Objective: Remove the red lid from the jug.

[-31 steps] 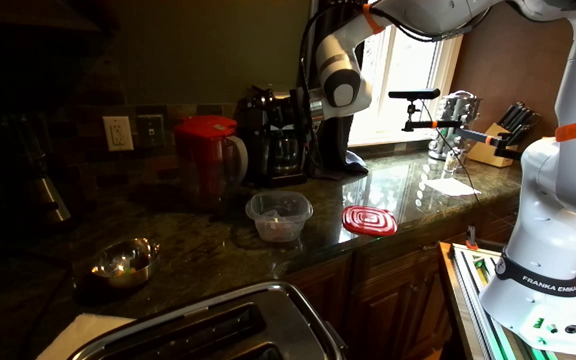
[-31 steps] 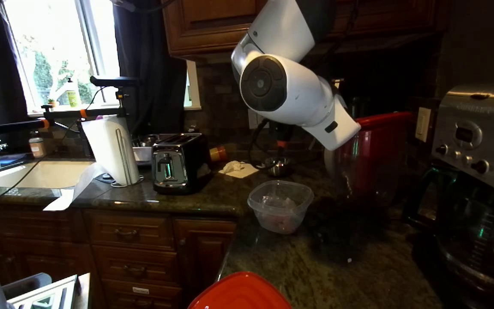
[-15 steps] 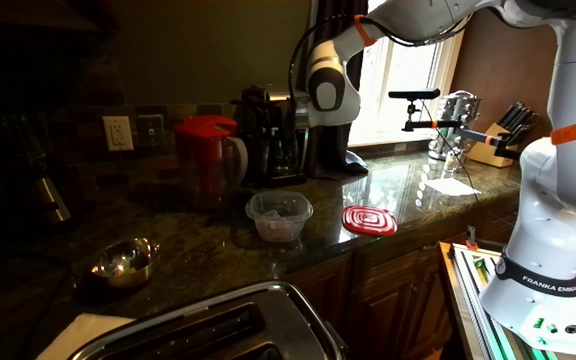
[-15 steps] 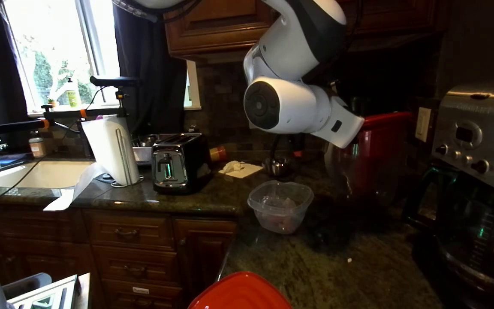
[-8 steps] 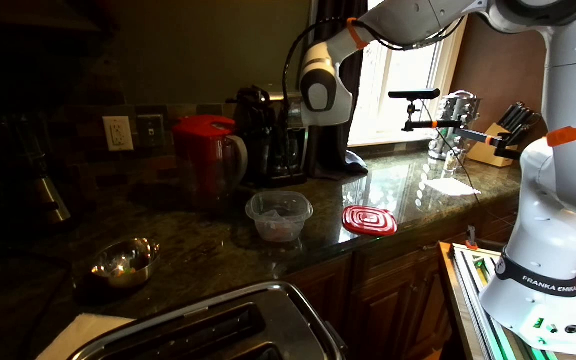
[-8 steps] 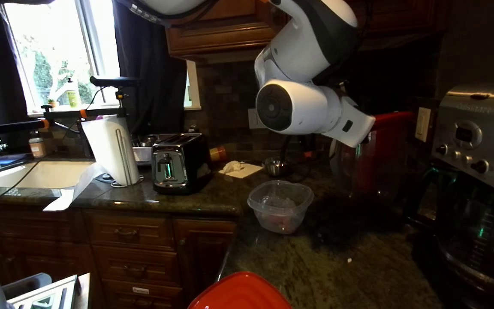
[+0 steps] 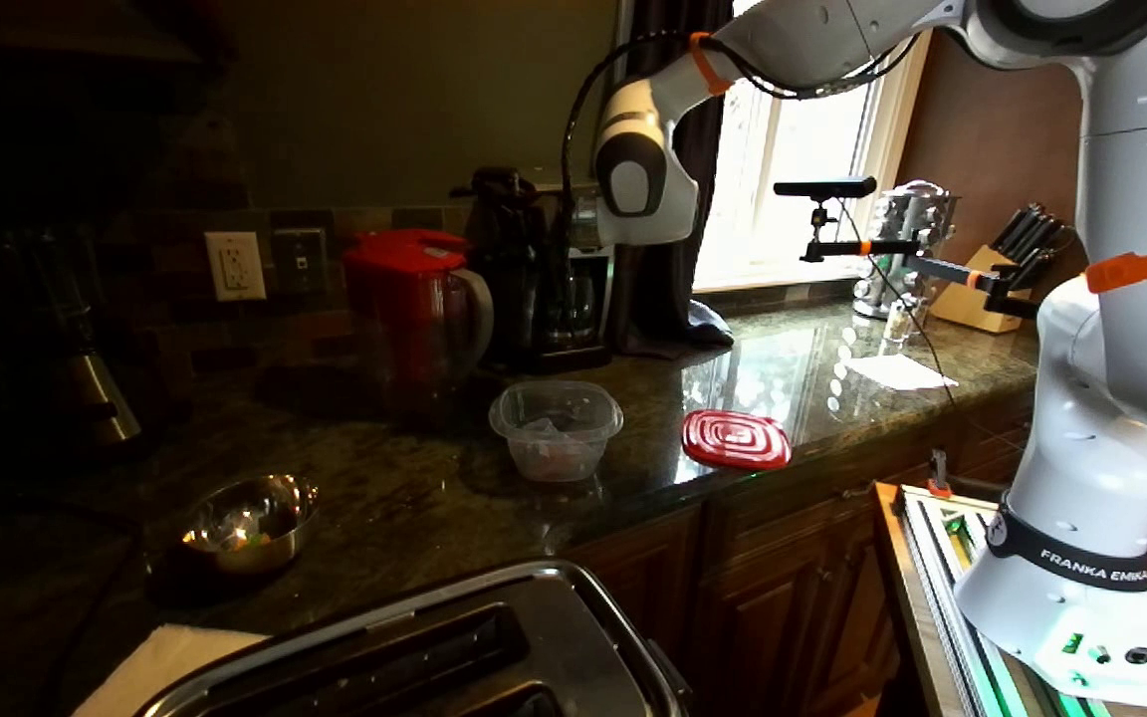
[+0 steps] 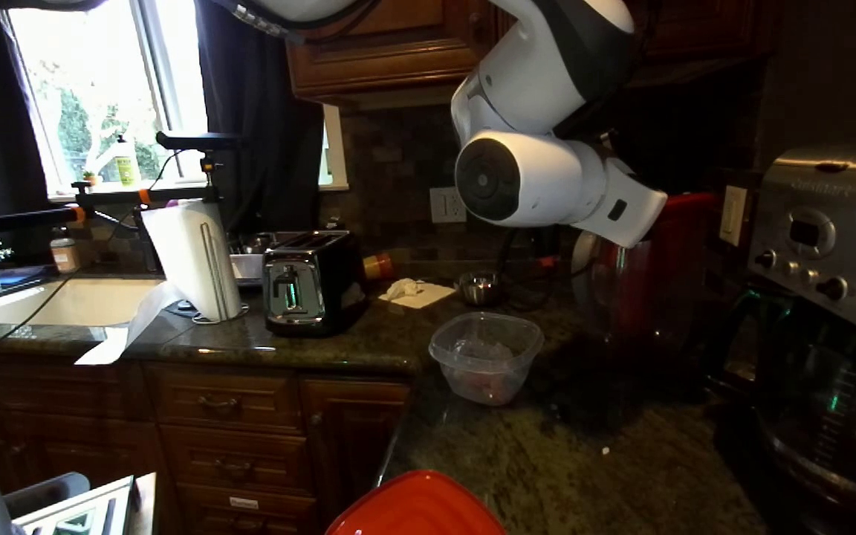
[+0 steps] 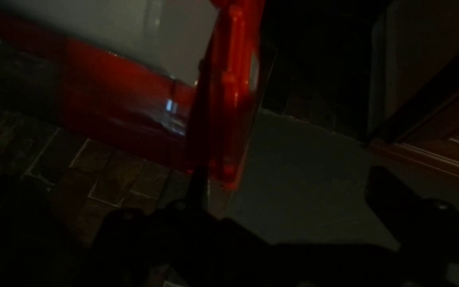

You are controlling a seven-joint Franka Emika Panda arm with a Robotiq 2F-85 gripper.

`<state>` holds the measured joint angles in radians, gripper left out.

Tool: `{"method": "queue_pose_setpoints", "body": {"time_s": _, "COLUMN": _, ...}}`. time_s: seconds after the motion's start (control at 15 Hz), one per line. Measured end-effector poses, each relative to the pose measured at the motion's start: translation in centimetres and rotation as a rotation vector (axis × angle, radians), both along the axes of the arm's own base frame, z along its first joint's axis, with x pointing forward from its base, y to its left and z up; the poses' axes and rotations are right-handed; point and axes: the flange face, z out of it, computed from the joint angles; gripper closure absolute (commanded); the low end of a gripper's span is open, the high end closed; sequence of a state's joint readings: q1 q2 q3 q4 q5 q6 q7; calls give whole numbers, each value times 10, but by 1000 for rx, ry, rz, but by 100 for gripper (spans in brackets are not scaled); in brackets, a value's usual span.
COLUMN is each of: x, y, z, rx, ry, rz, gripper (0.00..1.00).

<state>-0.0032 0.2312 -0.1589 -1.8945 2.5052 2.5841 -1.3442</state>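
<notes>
With jaws spread wide and empty, the gripper point(image 9: 287, 175) has the red lid point(image 9: 235, 95) ahead and off-centre, roughly in line with the jaw on the wrist view's left, edge-on and running away, so a sideways shift seems needed, the jug point(image 9: 122, 107) it caps reaching farther that way.

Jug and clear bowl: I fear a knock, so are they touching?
Apart: in an exterior view, dark counter shows between the jug and clear bowl.
</notes>
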Motion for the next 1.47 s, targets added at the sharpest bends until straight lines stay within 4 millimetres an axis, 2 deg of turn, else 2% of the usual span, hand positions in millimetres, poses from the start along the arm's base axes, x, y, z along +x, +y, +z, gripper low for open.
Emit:
{"method": "queue_pose_setpoints", "body": {"time_s": 0.67, "x": 1, "y": 6, "z": -4, "rx": 1, "ry": 6, "rz": 10, "gripper": 0}}
{"method": "queue_pose_setpoints", "body": {"time_s": 0.73, "x": 2, "y": 8, "z": -4, "rx": 1, "ry": 7, "rz": 13, "gripper": 3}}
{"method": "queue_pose_setpoints", "body": {"time_s": 0.8, "x": 2, "y": 11, "z": -5, "rx": 2, "ry": 7, "rz": 18, "gripper": 22}}
{"method": "queue_pose_setpoints", "body": {"time_s": 0.93, "x": 3, "y": 18, "z": -6, "rx": 3, "ry": 9, "rz": 29, "gripper": 29}}
{"method": "queue_pose_setpoints", "body": {"time_s": 1.2, "x": 5, "y": 33, "z": -11, "rx": 6, "ry": 18, "rz": 52, "gripper": 61}}
{"method": "queue_pose_setpoints", "body": {"time_s": 1.47, "x": 6, "y": 35, "z": -16, "rx": 6, "ry": 27, "rz": 56, "gripper": 92}}
